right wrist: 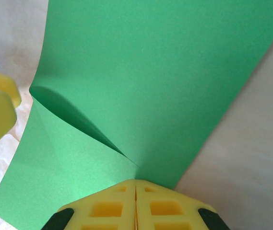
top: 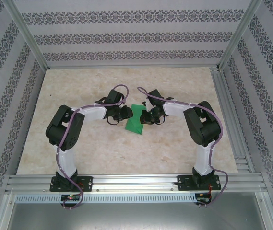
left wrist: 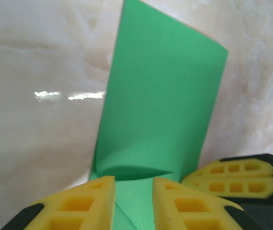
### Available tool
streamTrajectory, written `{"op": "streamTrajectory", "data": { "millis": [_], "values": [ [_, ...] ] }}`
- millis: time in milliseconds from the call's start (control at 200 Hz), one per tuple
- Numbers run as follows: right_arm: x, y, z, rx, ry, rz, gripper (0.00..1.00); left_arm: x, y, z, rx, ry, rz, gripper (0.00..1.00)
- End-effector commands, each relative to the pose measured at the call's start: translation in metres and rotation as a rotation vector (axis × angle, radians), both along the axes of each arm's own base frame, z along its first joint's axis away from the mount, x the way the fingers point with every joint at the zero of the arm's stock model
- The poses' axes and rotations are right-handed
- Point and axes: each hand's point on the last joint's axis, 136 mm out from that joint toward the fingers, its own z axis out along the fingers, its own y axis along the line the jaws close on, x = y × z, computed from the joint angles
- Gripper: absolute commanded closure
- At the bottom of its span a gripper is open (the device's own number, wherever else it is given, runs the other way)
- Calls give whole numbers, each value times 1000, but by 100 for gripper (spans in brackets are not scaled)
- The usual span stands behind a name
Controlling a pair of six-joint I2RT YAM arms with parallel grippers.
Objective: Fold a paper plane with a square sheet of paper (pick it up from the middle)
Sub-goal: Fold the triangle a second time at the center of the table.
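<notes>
My right gripper (right wrist: 136,184) pinches the green sheet of paper (right wrist: 150,72) tight; my left gripper (left wrist: 134,182) stands parted at its fold.

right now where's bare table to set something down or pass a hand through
Free: the far strip of table along the back wall, and the near patch between the left arm and right arm. Crowded: the centre, where the left gripper and right gripper meet on the green paper.
</notes>
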Motion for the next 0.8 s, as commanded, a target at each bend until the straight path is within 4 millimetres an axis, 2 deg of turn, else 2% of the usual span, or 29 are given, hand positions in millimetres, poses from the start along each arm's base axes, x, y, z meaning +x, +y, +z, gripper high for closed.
{"op": "streamTrajectory", "data": {
  "millis": [0, 280, 470, 614, 794],
  "values": [
    [-12, -33, -45, -176, 56, -23, 92, -10, -20, 16, -53, -39, -85, 75],
    [-11, -33, -44, -170, 58, -24, 92, -14, -22, -7, -30, 22, -82, 78],
    [-8, -27, -34, -135, 43, -22, 92, -15, -12, -25, 45, 59, -60, 80],
    [0, -11, -5, -23, -10, -12, 92, -21, -4, -36, 92, 100, -47, 83],
    [6, 4, 43, 88, -100, 5, 90, -29, 0, -46, 135, 135, -47, 84]
  ]
}}
